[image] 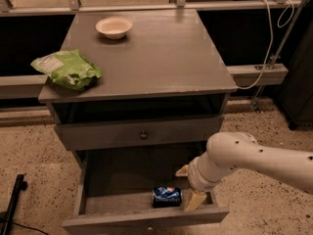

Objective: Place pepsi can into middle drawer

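Note:
The pepsi can (167, 196) lies on its side on the floor of the open middle drawer (122, 216), near the front wall and right of centre. My gripper (189, 185) is inside the drawer just right of the can, pointing down. Its tan fingers (194, 199) are spread apart and hold nothing. The lower finger stands close beside the can's right end. The white arm reaches in from the right edge of the view.
The shallower drawer with a round knob (143, 135) is shut above the open one. On the cabinet top (161, 58) lie a green snack bag (67, 69) and a white bowl (114, 27). A cable (268, 43) hangs at the right. The floor is speckled.

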`<state>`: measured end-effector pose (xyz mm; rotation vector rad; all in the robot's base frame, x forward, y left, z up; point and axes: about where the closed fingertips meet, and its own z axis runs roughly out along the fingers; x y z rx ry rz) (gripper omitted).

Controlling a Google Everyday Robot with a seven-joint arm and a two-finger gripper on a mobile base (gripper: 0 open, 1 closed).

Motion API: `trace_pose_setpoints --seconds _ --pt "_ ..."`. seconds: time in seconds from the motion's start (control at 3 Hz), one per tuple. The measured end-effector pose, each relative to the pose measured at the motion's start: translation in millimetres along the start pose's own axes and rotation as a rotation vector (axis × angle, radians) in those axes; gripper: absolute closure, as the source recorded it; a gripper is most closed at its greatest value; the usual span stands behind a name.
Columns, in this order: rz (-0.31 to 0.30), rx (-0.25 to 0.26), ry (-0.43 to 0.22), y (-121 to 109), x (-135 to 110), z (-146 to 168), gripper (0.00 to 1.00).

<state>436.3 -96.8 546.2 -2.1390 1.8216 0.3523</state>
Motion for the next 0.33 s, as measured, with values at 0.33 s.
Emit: trace_pose_setpoints --seconds 0.33 --pt "0.000 -0.003 -0.002 0.2 0.1 1.9 0.01"
